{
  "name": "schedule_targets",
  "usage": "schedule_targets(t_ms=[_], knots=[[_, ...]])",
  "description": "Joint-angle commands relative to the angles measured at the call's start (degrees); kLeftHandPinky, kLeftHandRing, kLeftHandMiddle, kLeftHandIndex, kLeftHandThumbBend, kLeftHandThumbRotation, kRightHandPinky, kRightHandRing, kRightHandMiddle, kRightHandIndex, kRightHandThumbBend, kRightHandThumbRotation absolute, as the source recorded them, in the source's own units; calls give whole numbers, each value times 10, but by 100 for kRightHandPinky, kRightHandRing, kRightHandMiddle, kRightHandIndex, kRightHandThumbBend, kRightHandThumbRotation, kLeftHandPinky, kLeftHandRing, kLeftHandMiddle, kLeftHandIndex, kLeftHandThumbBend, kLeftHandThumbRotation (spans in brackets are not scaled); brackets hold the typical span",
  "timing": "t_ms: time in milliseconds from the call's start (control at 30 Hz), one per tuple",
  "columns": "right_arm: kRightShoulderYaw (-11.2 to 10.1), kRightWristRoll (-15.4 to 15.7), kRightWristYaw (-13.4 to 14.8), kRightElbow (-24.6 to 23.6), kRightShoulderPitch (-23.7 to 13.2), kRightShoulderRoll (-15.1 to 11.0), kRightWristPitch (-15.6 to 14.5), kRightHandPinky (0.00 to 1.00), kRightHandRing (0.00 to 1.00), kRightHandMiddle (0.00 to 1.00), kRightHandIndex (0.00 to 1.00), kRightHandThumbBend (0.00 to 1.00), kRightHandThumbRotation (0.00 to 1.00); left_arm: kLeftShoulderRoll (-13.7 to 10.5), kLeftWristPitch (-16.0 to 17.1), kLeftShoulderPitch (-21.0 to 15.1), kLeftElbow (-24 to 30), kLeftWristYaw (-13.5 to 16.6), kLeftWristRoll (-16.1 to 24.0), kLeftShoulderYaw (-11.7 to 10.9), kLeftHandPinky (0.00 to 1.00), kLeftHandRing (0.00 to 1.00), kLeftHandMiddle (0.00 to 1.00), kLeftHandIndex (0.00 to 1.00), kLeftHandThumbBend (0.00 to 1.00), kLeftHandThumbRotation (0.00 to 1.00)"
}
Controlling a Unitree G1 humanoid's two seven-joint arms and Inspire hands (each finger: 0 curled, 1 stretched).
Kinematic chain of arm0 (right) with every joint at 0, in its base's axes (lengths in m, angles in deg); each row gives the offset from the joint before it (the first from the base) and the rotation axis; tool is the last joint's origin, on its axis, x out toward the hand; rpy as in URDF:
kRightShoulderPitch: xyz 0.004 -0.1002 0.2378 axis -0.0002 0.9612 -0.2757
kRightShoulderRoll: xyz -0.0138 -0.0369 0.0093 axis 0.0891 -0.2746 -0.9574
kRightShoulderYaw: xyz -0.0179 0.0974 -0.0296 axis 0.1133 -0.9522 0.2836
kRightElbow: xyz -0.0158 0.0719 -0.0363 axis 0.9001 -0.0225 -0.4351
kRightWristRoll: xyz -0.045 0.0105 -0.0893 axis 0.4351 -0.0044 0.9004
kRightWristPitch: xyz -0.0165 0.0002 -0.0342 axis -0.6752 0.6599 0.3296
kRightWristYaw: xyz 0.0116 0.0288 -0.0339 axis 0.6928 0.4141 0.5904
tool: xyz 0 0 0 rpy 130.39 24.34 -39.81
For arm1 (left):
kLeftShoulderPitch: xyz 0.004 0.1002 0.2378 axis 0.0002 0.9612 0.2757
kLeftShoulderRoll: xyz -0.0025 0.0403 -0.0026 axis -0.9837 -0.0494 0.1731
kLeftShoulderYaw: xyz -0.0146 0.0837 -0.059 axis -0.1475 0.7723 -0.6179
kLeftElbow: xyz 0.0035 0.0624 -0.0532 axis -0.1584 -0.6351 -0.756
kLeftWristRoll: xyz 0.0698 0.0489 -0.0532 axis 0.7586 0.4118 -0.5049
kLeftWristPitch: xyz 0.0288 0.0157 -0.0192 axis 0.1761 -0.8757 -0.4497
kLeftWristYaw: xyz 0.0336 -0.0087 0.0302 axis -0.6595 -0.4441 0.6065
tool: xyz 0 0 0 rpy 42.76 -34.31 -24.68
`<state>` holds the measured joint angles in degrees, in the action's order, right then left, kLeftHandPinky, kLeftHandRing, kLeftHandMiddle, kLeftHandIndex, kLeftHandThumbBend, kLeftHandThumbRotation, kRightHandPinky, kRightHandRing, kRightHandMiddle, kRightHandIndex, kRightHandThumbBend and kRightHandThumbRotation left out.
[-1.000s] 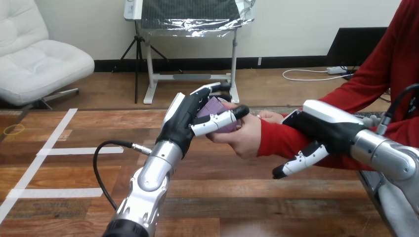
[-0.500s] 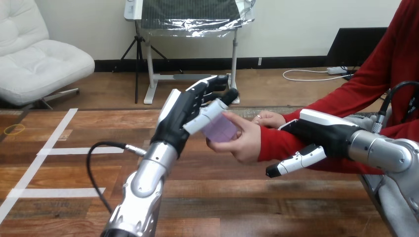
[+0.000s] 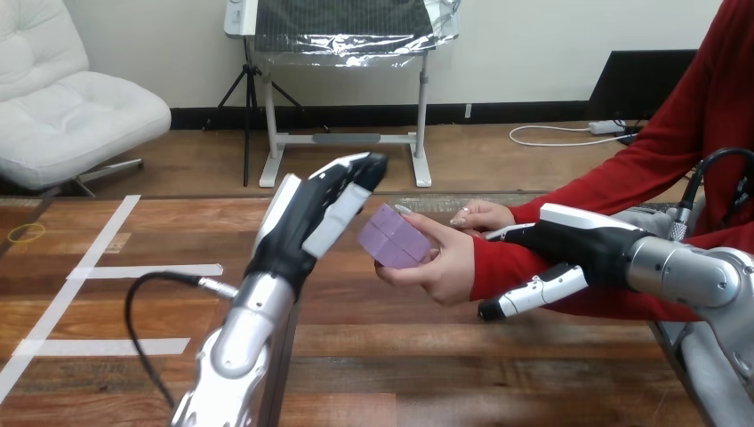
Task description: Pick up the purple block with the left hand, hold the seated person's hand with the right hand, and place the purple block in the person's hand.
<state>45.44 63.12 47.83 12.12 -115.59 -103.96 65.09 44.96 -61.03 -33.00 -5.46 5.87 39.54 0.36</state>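
So the purple block [image 3: 396, 238] is sitting in the person's hand [image 3: 447, 262], a bit right of the middle of the view and held up off the wooden table [image 3: 427, 356]. The person's fingers cup it from below, with a fingertip on its top edge, and the block is tipped so one corner points toward the robot.

The robot's left hand [image 3: 311, 213] is at about 9 o'clock from the block, raised, thumb side facing the camera, fingers straight and spread, so nothing's in it. It's close to the block but there's a clear gap between them.

The right hand [image 3: 569, 242] is at roughly 3 o'clock from the person's hand, lying across the red sleeve [image 3: 511, 262] just behind the wrist. Honestly can't tell if it's actually gripping the forearm or just resting on it.
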Motion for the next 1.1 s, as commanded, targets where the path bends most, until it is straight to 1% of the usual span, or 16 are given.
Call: schedule_targets(t_ms=[0, 33, 200, 367, 400, 433, 500, 533, 700, 733, 833, 900, 933, 967, 1067], knots=[[-3, 1, 13, -22, -8, -3, 15, 89, 97, 96, 96, 100, 74, -9, 18, -1, 41, 4, 4, 4, 78, 80, 81, 77, 71, 100], [-2, 5, 19, -21, -6, -4, 21, 89, 97, 97, 96, 100, 79, -10, 17, 2, 44, 3, 3, 4, 78, 80, 81, 77, 72, 100], [0, 22, 42, -18, -2, -6, 36, 88, 96, 97, 96, 100, 91, -12, 15, 13, 55, 1, -1, 3, 78, 80, 81, 77, 73, 100], [0, 43, 72, -25, 6, -7, 40, 89, 96, 96, 96, 100, 98, -13, 22, 26, 66, -1, -7, 1, 76, 80, 81, 77, 72, 100], [0, 46, 76, -26, 7, -7, 41, 89, 96, 96, 96, 100, 98, -13, 22, 28, 68, -1, -8, 0, 76, 80, 81, 77, 72, 100], [-2, 50, 88, -27, 9, -6, 44, 90, 96, 96, 96, 100, 98, -13, 23, 33, 73, -1, -8, 0, 76, 80, 81, 77, 71, 100], [-4, 54, 102, -28, 12, -5, 49, 91, 96, 96, 96, 100, 99, -13, 23, 39, 78, -2, -9, 0, 76, 80, 81, 77, 70, 100], [-7, 54, 113, -28, 15, -3, 52, 91, 96, 95, 96, 100, 99, -14, 25, 43, 82, -2, -9, 0, 76, 80, 82, 77, 70, 100], [-14, 54, 149, -31, 23, 5, 55, 91, 93, 93, 94, 100, 100, -14, 26, 58, 99, -1, -8, 0, 74, 79, 81, 77, 69, 100], [-17, 54, 163, -35, 27, 7, 56, 91, 93, 93, 94, 100, 100, -14, 27, 63, 104, 0, -8, -1, 74, 79, 81, 77, 69, 100], [-22, 52, 189, -45, 36, 12, 56, 88, 91, 92, 93, 100, 100, -15, 31, 75, 117, 1, -8, -1, 74, 79, 81, 77, 69, 100], [-24, 50, 199, -50, 39, 15, 54, 86, 90, 91, 92, 100, 100, -15, 33, 81, 125, 1, -8, -2, 73, 78, 81, 77, 70, 100], [-27, 46, 211, -53, 43, 17, 60, 86, 90, 91, 92, 100, 100, -15, 34, 89, 135, 2, -8, -2, 73, 78, 81, 77, 71, 100], [-29, 43, 219, -56, 46, 19, 64, 83, 89, 90, 92, 99, 100, -15, 34, 94, 143, 2, -8, -2, 73, 78, 81, 77, 73, 100], [-36, 36, 239, -69, 56, 23, 70, 80, 88, 90, 91, 97, 100, -16, 35, 113, 169, 4, -6, -3, 72, 78, 81, 77, 74, 100]])
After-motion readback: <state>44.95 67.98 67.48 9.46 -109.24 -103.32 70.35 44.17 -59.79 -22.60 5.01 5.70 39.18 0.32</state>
